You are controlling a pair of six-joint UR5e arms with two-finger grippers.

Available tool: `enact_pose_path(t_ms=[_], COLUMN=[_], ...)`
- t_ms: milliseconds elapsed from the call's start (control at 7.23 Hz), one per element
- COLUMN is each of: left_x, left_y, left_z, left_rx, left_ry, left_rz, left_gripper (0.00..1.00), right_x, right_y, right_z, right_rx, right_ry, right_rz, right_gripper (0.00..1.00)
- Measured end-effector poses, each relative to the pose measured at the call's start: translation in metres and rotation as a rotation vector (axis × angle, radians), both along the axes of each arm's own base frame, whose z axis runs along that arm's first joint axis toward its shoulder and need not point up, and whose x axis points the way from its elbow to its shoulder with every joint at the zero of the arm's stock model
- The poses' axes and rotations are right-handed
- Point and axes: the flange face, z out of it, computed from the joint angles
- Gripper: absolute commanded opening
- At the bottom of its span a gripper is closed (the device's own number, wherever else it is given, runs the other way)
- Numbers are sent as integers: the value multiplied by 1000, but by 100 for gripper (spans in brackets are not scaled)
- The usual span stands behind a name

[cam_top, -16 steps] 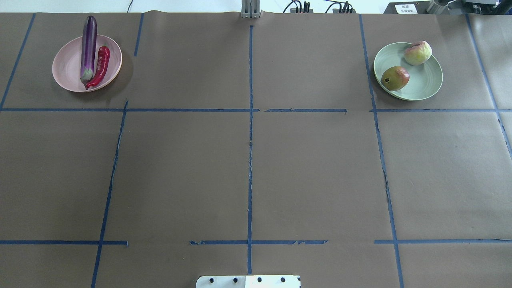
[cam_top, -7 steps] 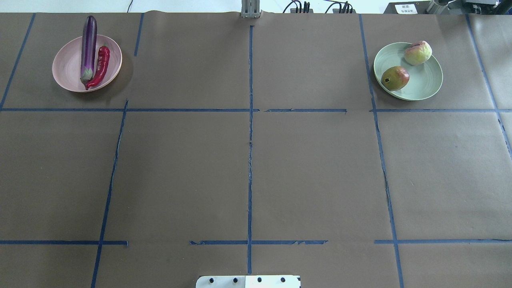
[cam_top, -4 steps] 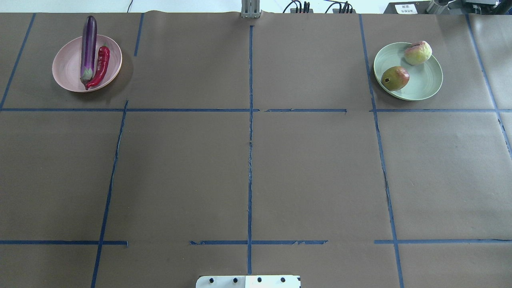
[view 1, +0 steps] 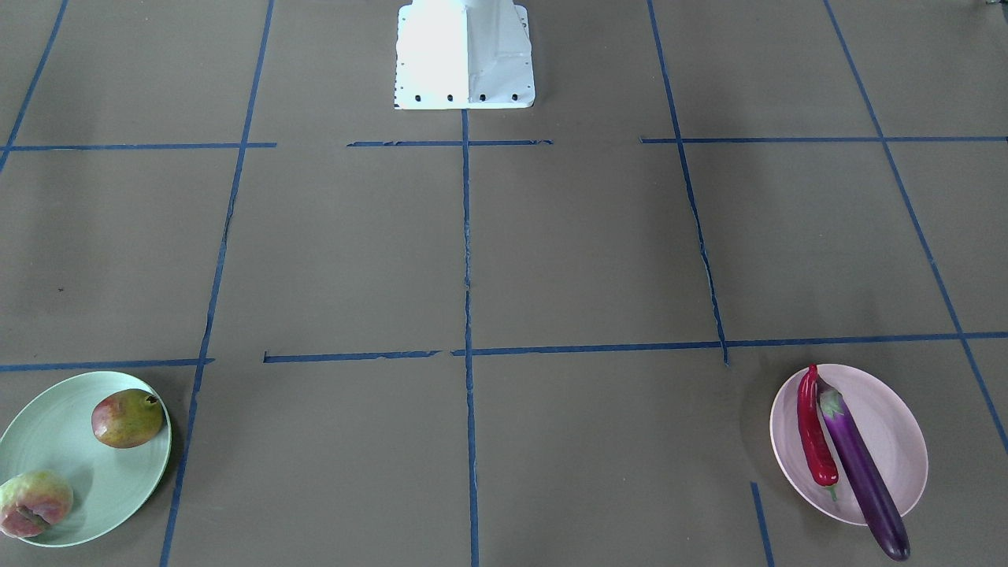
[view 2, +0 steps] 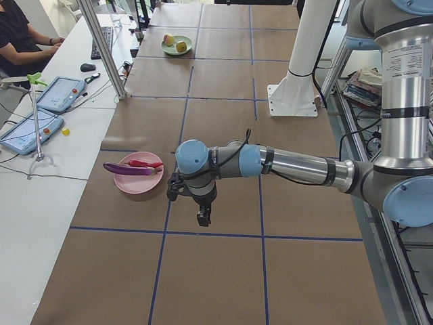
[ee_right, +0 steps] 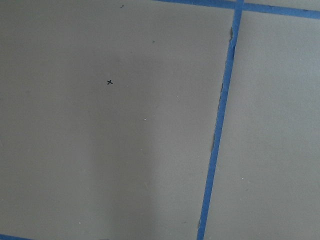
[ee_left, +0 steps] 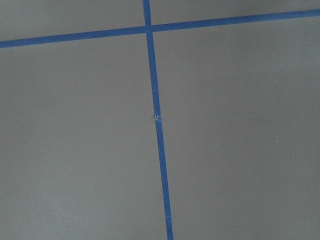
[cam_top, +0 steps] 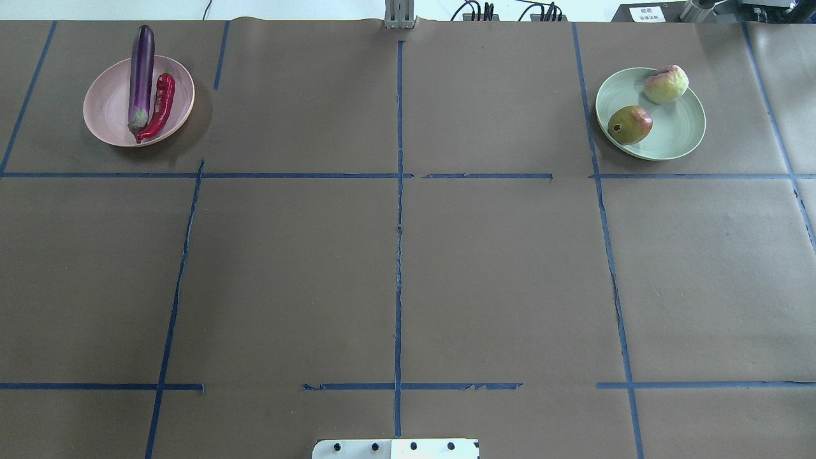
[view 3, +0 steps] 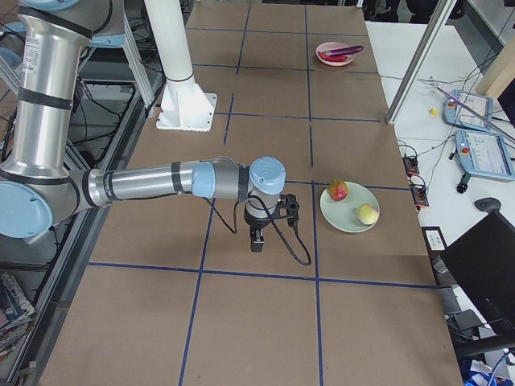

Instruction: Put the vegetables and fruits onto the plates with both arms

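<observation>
The purple eggplant and the red chili pepper lie side by side on the pink plate at the far left of the overhead view. The peach and the pomegranate sit on the mint green plate at the far right. Neither arm shows in the overhead, front or wrist views. In the left side view my left gripper hangs over the table near the pink plate. In the right side view my right gripper hangs beside the green plate. I cannot tell whether either is open or shut.
The brown table is marked with blue tape lines. The white base block stands at the robot's edge. A metal post and a desk with tablets border the operators' side. Both wrist views show only table and tape.
</observation>
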Motion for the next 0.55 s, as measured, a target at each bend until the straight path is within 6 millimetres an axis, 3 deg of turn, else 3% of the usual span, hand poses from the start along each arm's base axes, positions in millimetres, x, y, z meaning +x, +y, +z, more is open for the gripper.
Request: enact_pose_path(t_ms=[553], left_x=[0], left_y=[-3], left_z=[11], left_rx=[-20], left_ry=[-4], left_rz=[1], left_gripper=[100], right_x=[3], right_y=[2], right_z=[-2], right_rx=[12], right_ry=[-7], right_rz=[0], right_gripper=[100])
